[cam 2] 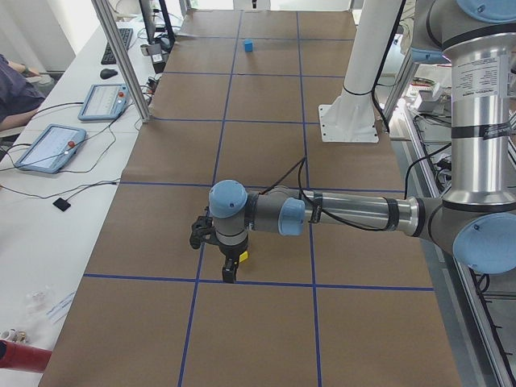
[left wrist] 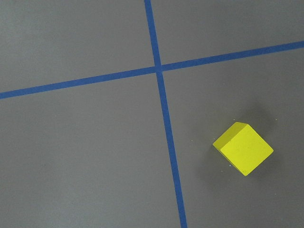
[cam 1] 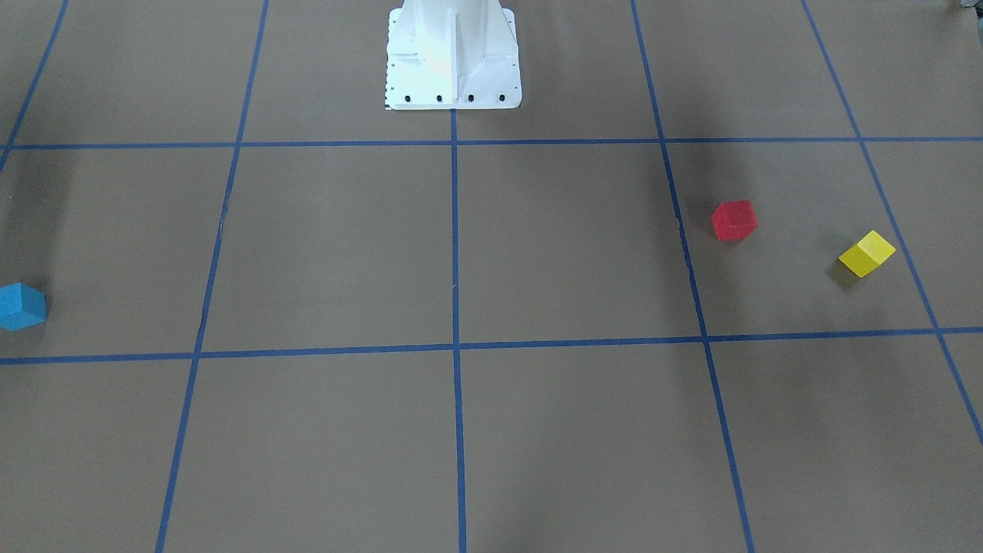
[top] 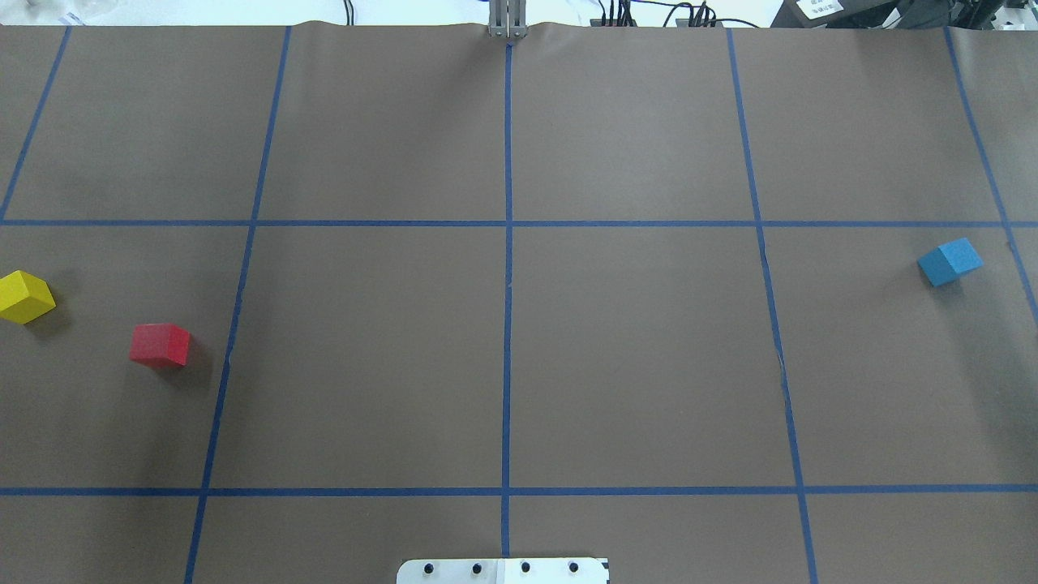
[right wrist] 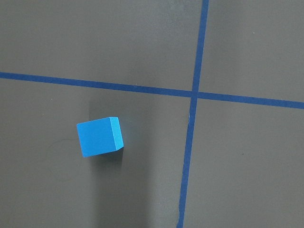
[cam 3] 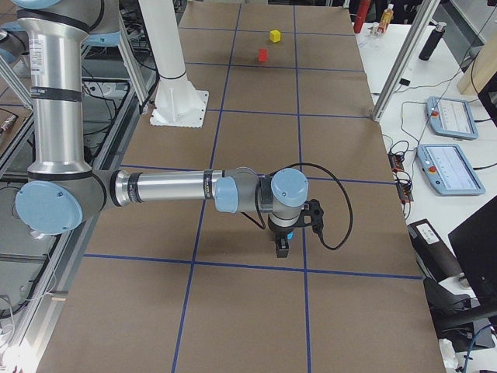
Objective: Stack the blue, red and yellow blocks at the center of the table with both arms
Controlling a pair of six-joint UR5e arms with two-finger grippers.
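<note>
At the left edge of the table [top: 632, 365]: yellow block [top: 26, 297], set diagonal. The left gripper [cam 2: 229, 272] is hung over it; whether its fingers are apart cannot be told. Just inboard: red block [top: 160, 344]. Near the right edge: blue block [top: 950, 261], with the right gripper [cam 3: 282, 250] above it, its state likewise unreadable. No stack is begun. Risk noted: a skewed block may be nudged aside if the fingers are not squared to its faces.

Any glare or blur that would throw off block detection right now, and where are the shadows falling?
Front-facing view: the white base is partly blown out; red block and yellow block are sharp. Overhead view: even light, soft shadows beside each block. Right wrist view: blue block crisp, a dark shadow streak running below it. Left wrist view: in focus, no glare.
</note>
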